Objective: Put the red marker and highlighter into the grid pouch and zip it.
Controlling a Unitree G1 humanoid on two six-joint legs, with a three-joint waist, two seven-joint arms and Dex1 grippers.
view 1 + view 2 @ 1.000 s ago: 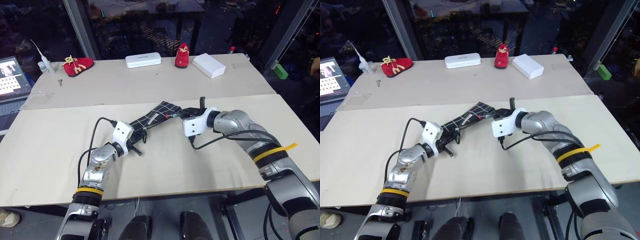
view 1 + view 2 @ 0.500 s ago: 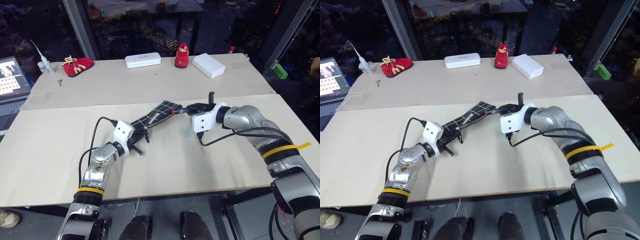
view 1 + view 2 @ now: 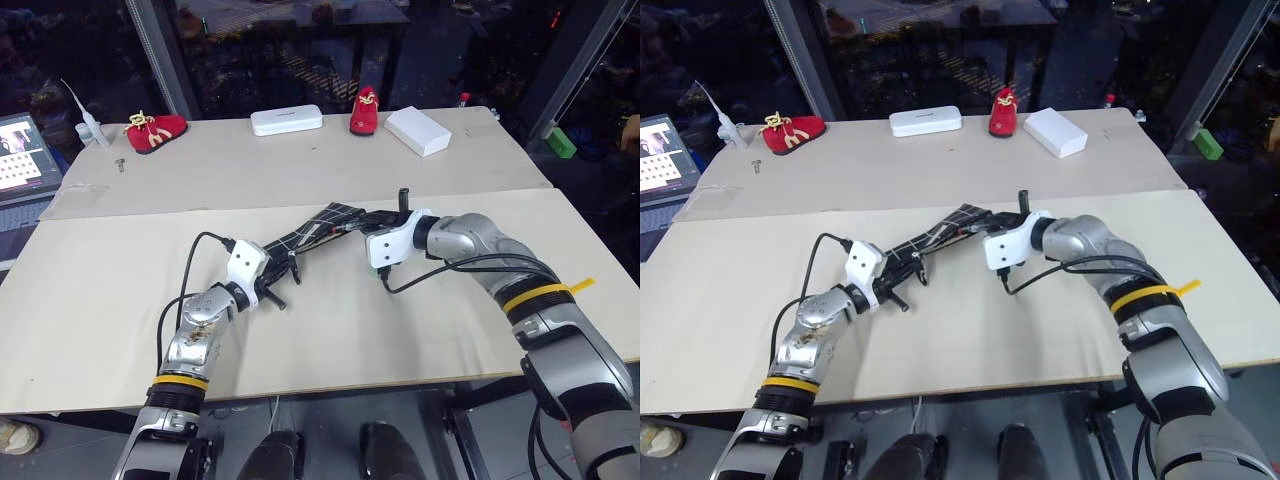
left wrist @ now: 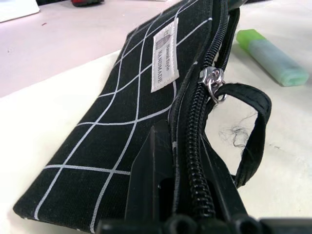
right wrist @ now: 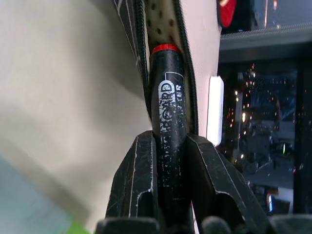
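The left gripper's (image 3: 283, 283) fingers (image 4: 151, 180) are pinched tight on the near end of the grid pouch (image 3: 305, 238), clamping the fabric edge beside the zipper teeth, with the cord pull hanging just past them. The pouch stretches away from those fingers, up and to the right across the table (image 3: 100, 290). At its far, open end the right gripper's (image 3: 372, 222) fingers (image 5: 139, 180) are closed around the red marker's (image 5: 168, 117) black barrel, its red end poked into the pouch mouth. The highlighter (image 4: 270, 57) lies on the table just beside the pouch.
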